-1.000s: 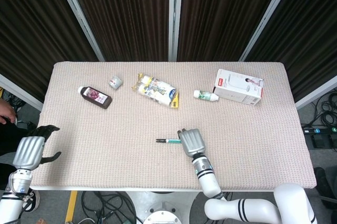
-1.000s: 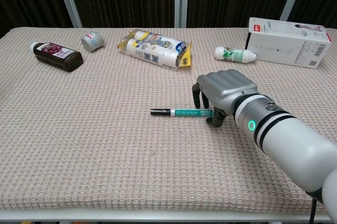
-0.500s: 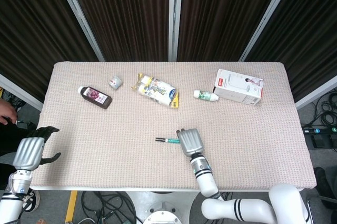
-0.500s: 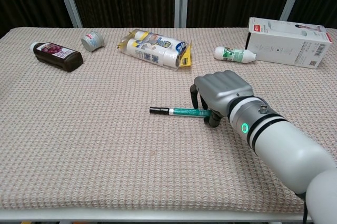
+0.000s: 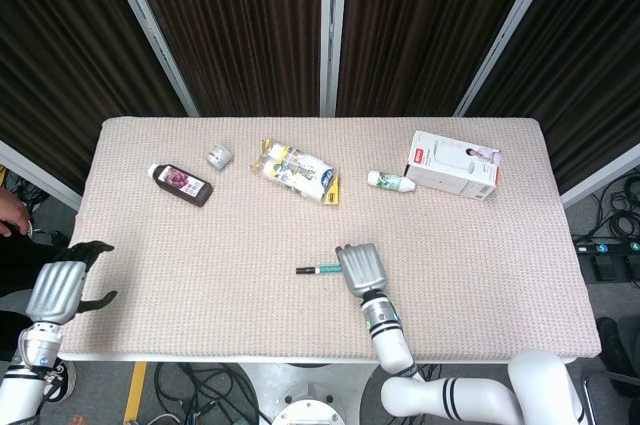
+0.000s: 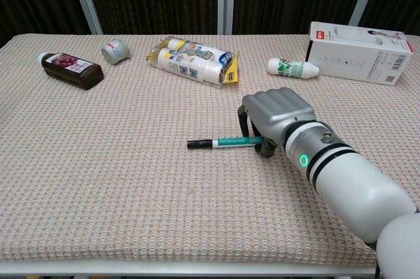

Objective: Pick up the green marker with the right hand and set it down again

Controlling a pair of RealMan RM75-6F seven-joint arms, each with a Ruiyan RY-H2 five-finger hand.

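Worktop: beige woven cover, carrying all items.

Marker: green barrel, black cap pointing left. Lies near the middle of the worktop, toward the front edge, slightly tilted, one end under the right hand.

Right hand: over the marker's right end, knuckles up, fingers curled down around the barrel. Appears to grip it; whether the marker is clear of the cloth cannot be told.

Left hand: off the front left corner, beyond the worktop's edge, fingers apart, holding nothing.

Other items, along the back edge: dark bottle, small jar, pack of white rolls, white bottle, box.

Step in hand, by judgement: securing the grip and lifting. The hold is at one end, so the long capped end may droop or swing; firm closure before rising, then a slow straight lift, would suit. For setting down, lower until the barrel lies flat before letting go, lest it roll.
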